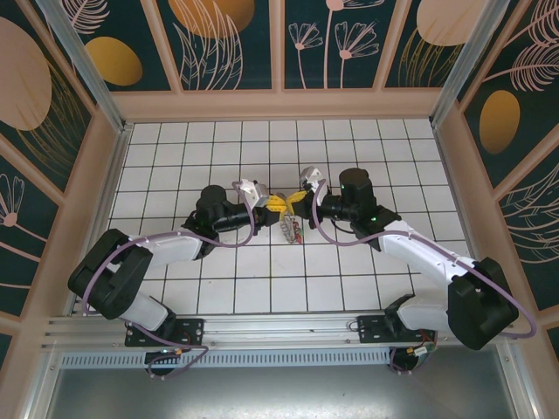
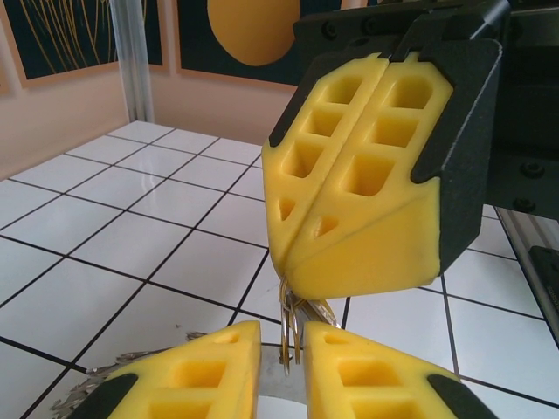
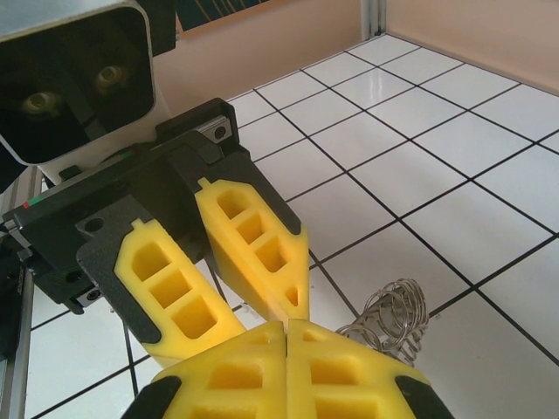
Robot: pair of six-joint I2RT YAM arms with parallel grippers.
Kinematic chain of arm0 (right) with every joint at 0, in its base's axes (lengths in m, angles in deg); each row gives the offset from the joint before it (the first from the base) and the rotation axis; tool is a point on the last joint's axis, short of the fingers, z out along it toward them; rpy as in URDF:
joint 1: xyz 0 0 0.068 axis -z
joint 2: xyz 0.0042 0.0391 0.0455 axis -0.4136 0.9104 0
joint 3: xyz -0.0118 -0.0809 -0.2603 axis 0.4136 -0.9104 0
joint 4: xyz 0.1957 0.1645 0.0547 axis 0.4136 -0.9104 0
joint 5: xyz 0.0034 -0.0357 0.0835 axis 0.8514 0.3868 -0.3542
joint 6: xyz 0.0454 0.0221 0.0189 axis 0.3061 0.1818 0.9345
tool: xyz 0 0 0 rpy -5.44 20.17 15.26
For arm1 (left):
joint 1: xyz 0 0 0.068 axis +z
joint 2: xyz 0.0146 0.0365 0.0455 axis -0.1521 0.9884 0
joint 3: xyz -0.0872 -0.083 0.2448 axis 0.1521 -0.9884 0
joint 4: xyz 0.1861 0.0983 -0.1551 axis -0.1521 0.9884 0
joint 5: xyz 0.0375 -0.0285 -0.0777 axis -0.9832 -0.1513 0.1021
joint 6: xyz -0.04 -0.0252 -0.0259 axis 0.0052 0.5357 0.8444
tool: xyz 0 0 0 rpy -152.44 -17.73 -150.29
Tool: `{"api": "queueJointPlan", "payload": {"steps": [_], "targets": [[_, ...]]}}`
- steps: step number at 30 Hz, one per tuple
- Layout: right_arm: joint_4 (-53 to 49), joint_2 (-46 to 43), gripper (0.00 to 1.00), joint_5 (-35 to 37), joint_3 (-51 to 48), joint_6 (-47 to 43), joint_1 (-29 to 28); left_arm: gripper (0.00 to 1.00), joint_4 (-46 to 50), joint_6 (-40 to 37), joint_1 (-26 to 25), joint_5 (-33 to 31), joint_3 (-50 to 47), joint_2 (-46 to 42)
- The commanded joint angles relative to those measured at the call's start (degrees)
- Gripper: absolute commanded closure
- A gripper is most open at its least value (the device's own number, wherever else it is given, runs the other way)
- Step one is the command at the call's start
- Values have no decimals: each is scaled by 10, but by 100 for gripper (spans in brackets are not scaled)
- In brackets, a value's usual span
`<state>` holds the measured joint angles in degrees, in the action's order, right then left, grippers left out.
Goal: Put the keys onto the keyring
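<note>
Pinching the half-hidden keyring (image 3: 391, 312), right tool (image 2: 286, 272) clenched; left tool (image 2: 281, 340) slightly parted around it

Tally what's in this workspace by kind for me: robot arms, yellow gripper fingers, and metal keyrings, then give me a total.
Robot arms: 2
Yellow gripper fingers: 4
Metal keyrings: several
Total: more than 7
The keys are too small to count, so they are left out.

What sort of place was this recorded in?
Most likely a purpose-built robot test enclosure, not a real room: a white tiled floor with a dark grid, printed botanical wall panels boxing it in, and an aluminium rail along the near edge.
</note>
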<state>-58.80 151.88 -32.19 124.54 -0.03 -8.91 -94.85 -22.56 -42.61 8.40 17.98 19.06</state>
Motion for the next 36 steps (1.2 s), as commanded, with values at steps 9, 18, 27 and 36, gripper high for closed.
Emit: {"api": "queueJointPlan", "payload": {"steps": [9, 18, 27, 36], "targets": [[25, -6, 100, -40, 19, -8, -2, 80, 55, -28, -1, 6, 33, 3], [17, -4, 100, -37, 23, -10, -3, 97, 71, -40, -1, 9, 42, 7], [8, -11, 100, 42, -8, 13, 8, 100, 25, -28, -1, -2, 16, -6], [33, -9, 100, 29, -13, 25, 9, 100, -6, -12, -1, 2, 9, -2]]}}
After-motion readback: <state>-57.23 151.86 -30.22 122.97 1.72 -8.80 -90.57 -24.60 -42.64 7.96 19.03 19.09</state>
